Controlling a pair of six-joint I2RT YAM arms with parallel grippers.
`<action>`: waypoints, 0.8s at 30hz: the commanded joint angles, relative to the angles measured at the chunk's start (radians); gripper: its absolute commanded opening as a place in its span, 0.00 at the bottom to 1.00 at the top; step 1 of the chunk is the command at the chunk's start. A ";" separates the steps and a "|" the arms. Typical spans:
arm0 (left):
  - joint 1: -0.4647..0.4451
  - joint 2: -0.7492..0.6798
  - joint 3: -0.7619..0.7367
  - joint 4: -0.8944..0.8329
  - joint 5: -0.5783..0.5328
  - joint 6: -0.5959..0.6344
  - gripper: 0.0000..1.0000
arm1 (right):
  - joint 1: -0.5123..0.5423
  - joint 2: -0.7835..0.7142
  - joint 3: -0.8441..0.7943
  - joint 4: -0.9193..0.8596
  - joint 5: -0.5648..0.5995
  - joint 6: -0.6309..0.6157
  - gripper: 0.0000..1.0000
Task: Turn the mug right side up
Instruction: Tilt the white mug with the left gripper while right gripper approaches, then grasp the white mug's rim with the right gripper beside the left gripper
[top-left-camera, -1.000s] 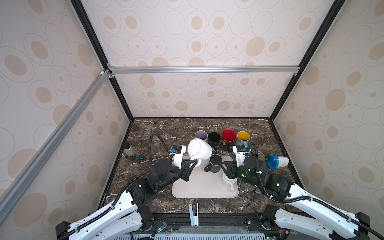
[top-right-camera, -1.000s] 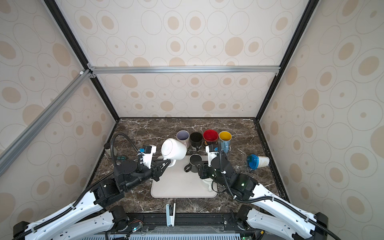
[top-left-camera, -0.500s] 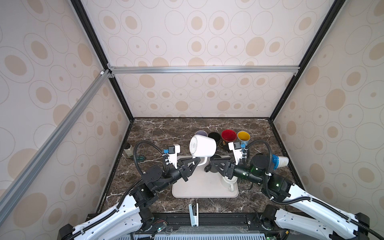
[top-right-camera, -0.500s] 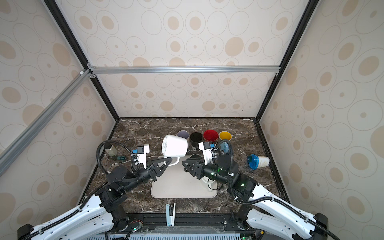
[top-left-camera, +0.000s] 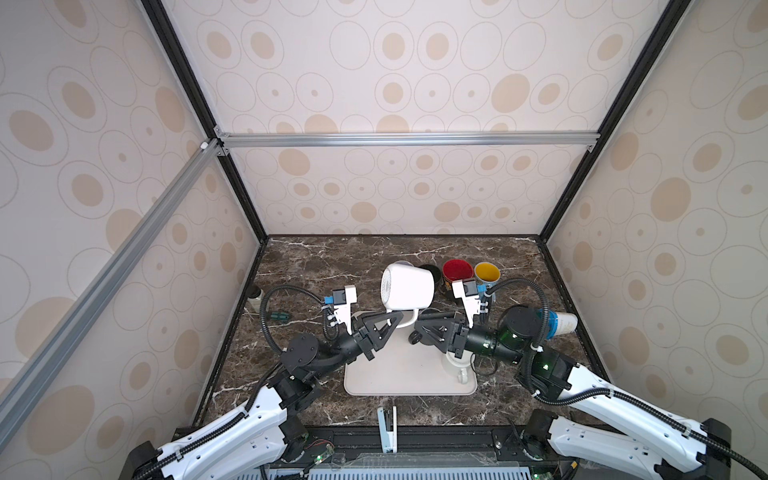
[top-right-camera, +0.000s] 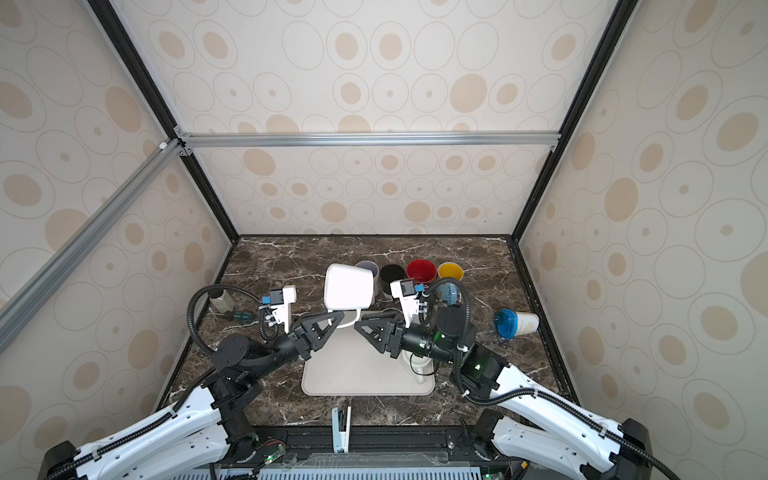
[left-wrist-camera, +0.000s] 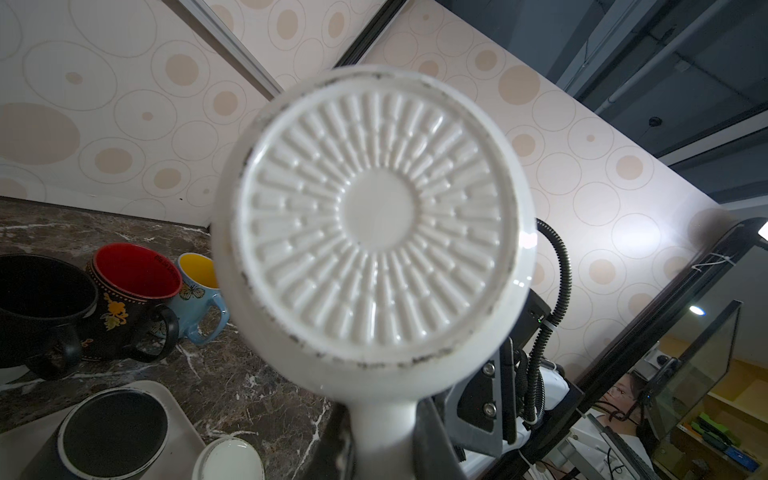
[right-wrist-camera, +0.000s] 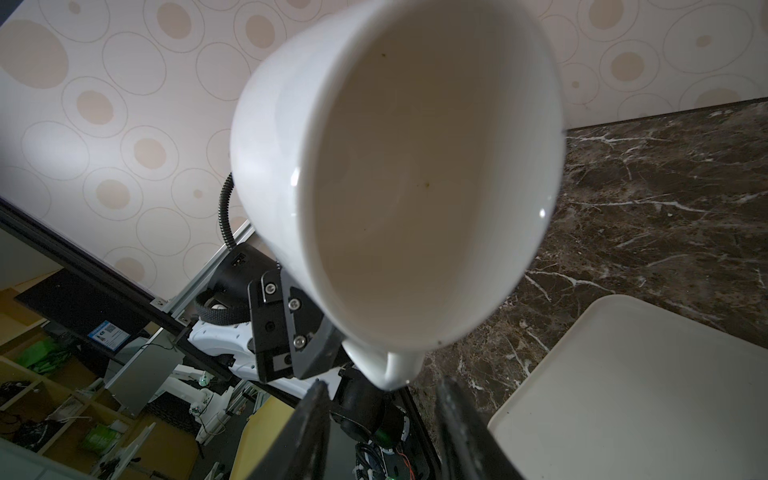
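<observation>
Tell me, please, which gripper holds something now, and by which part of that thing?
The left gripper holds the white mug by its handle, with the mug in the air on its side. The right gripper is open beside the handle and holds nothing.

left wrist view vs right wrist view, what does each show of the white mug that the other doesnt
Left wrist only: the ribbed base of the white mug, with the red mug and yellow mug behind. Right wrist only: its mouth and bare inside, and the right tool open by the handle. Both: the handle with the left tool shut on it, the tray and the marble table.
</observation>
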 joint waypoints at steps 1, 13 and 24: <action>0.008 0.007 0.014 0.216 0.044 -0.036 0.00 | -0.025 0.024 0.000 0.107 -0.034 0.027 0.44; 0.008 0.090 -0.065 0.414 0.050 -0.113 0.00 | -0.081 0.149 0.010 0.387 -0.119 0.164 0.33; 0.010 0.127 -0.068 0.459 0.070 -0.123 0.00 | -0.087 0.187 0.044 0.440 -0.143 0.184 0.28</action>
